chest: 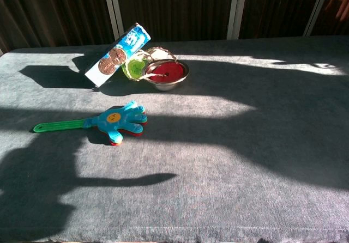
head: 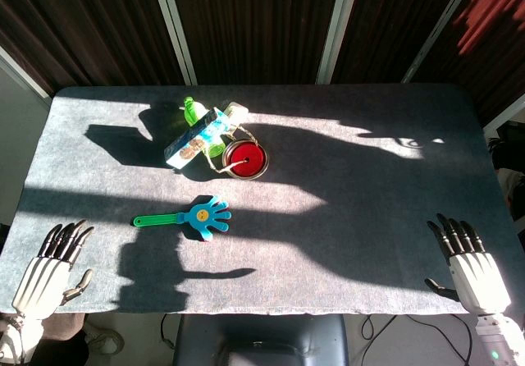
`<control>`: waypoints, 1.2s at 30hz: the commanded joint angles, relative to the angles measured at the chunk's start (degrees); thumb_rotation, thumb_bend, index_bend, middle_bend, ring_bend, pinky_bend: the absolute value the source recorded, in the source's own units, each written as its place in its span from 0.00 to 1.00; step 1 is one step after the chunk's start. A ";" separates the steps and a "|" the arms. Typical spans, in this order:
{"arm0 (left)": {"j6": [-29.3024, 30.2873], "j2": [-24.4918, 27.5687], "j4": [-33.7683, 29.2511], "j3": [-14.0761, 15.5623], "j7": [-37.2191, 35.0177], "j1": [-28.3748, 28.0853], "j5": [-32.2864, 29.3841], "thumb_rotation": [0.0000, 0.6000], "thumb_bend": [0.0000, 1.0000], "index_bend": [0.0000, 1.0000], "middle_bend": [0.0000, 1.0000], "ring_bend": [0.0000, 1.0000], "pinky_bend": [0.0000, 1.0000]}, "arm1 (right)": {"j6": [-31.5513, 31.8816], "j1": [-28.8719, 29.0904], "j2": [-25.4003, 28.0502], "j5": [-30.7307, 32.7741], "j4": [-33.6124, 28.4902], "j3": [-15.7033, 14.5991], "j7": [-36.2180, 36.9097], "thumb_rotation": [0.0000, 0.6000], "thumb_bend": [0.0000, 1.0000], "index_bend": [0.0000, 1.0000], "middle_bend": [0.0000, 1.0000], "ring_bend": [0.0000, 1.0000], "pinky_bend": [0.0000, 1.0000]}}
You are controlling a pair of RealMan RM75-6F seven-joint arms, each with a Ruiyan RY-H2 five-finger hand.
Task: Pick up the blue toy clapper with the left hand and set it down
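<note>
Near left: bare worktop (head: 344, 243) between left hand (head: 51, 269) and clapper (head: 190, 216).
Behind clapper: biscuit packet (head: 195, 137), green bottle (head: 195, 113) and red bowl (head: 244, 160), bunched together, blocking far side.
Right half: bare cloth up to right hand (head: 469, 263).

Left robot hand (head: 51, 269) and right robot hand (head: 469, 263) rest empty, fingers extended.
</note>
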 commanded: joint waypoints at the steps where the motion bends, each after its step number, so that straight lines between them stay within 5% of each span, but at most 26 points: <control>1: -0.47 -0.19 0.05 -0.04 0.04 -0.25 -0.09 1.00 0.40 0.00 0.00 0.00 0.00 | 0.00 -0.03 0.14 0.08 -0.01 0.00 0.13 1.00 0.12 0.00 0.00 0.00 0.00; 11: -4.58 -3.83 2.66 -0.37 -3.38 -4.11 1.63 1.00 0.40 0.00 0.00 0.00 0.00 | 1.02 -0.58 1.49 -0.05 -0.13 -0.02 1.87 1.00 0.12 0.00 0.00 0.00 0.00; 24: -26.23 -16.41 16.52 -7.17 -26.30 -20.87 -6.50 1.00 0.40 0.05 0.00 0.00 0.00 | -1.43 0.29 1.19 1.35 0.11 0.15 1.54 1.00 0.12 0.00 0.00 0.00 0.00; 36: -31.53 -24.08 25.11 -9.10 -23.16 -24.16 -12.79 1.00 0.38 0.17 0.00 0.00 0.00 | -1.97 0.56 1.28 2.12 0.05 0.45 1.77 1.00 0.12 0.00 0.00 0.00 0.00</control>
